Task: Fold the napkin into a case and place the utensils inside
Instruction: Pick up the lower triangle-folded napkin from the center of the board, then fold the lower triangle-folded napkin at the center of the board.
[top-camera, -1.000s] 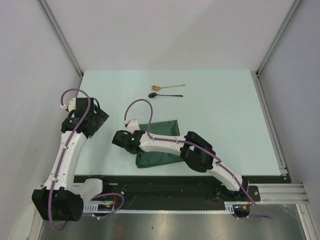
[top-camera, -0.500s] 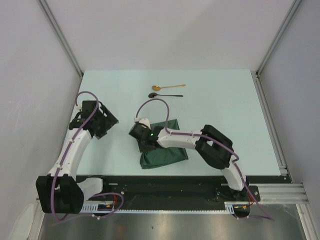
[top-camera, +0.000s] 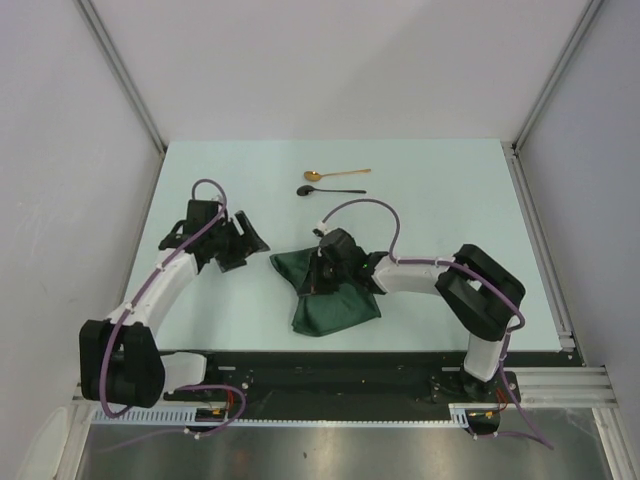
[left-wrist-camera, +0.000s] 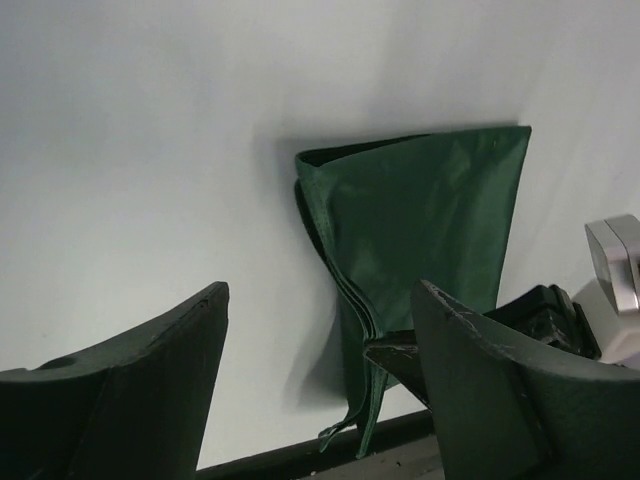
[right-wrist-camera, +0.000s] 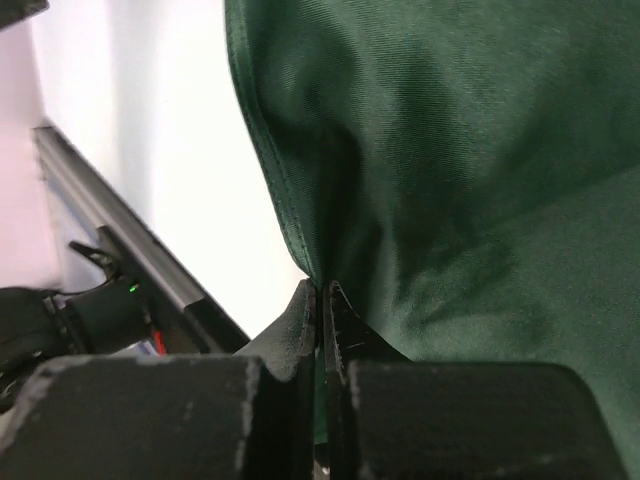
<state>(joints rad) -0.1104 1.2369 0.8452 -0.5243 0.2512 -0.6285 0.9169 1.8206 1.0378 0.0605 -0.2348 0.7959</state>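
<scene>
Rumpled, layered dark green napkin (top-camera: 333, 310); gold spoon (top-camera: 338, 173) and black spoon (top-camera: 333, 190) parallel, well beyond it.

Napkin (top-camera: 335, 310) lies on table (top-camera: 450, 220), front-centre before you | your right gripper (right-wrist-camera: 321, 292) at its left edge | your left gripper (top-camera: 246, 240) left of it, apart | behind napkin, well apart: front spoon (top-camera: 330, 190), rear spoon (top-camera: 335, 174) just beyond

Bright, even overhead light fell on the pale table (top-camera: 450, 260). In the left wrist view the napkin (left-wrist-camera: 430, 220) threw a soft shadow leftward; the near fingers (left-wrist-camera: 120, 390) looked dark and slightly blurred.
</scene>
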